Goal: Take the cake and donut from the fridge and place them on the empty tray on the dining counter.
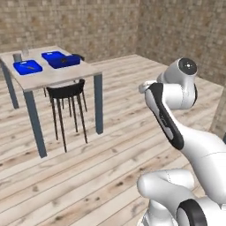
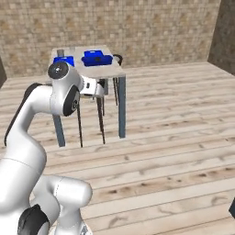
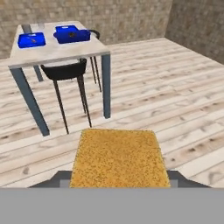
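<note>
Cake (image 3: 119, 158): tan-orange block, held close before the hand camera, low in the hand view, grainy top face toward the lens. Pinched between the two dark fingertips (image 3: 56, 179), visible at its lower left and lower right corners. Gripper (image 3: 119, 181) closed on the cake, jaws pressed against its two sides.

Beyond the cake: plank wood floor (image 3: 175, 100), then the dining counter (image 3: 61, 51), a beige top on dark blue-grey legs, well apart from the hand. Black stool (image 3: 65, 72) tucked under the near edge of the counter; a second black seat (image 3: 94, 33) at the far side, partly hidden.

On the counter: blue tray (image 3: 31, 40) at the left with a thin orange item inside; second blue tray (image 3: 72, 34) just to its right, holding something dark, contents too small to identify. Grey cup-like object (image 1: 17, 57) near the far left corner in the left base view; detail cannot be told.

Arm pose: base low, first link rising, elbow bent, upper link with dark stripe (image 1: 165, 117) angled upward, wrist joint (image 1: 185, 68) at the highest point. Hand extended horizontally from the wrist toward the counter, raised well above the floor, aimed forward and slightly down. In the right base view, wrist (image 2: 62, 73) in front of the counter's near edge, hand section (image 2: 92, 88) pointing at the stool area.

Brick-pattern walls (image 2: 137, 27) behind the counter.
</note>
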Motion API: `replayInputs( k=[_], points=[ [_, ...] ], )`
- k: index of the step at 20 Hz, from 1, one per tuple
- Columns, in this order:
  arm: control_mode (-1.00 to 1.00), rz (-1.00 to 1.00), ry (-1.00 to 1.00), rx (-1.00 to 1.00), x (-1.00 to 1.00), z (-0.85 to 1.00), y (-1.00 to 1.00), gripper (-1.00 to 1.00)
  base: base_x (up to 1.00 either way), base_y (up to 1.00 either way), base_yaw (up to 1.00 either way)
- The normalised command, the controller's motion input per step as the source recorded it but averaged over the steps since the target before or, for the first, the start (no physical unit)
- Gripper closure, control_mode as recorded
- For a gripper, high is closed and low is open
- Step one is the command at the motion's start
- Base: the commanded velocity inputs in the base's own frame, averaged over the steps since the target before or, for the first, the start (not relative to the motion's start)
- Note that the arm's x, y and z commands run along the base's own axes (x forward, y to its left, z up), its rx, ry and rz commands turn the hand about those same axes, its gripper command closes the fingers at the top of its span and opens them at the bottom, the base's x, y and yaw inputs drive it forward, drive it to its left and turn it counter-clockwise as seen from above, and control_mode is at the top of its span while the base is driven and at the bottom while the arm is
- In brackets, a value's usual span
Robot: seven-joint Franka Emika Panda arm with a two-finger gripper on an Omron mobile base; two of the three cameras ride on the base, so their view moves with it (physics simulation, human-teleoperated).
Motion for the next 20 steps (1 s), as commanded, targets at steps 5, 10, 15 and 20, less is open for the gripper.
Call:
replayInputs(
  k=[5, 10, 15, 20],
  points=[
    [1.00, 0.00, 0.00, 0.00, 0.00, 0.00, 0.00, 1.00, 1.00, -0.97, -0.01],
    [1.00, 0.00, 0.00, 0.00, 0.00, 0.00, 0.00, 1.00, 1.00, -0.70, -0.13],
    [1.00, 0.00, 0.00, 0.00, 0.00, 0.00, 0.00, 1.00, 1.00, -0.45, -0.24],
    [1.00, 0.00, 0.00, 0.00, 0.00, 0.00, 0.00, 1.00, 1.00, -0.17, -0.21]
  ],
)
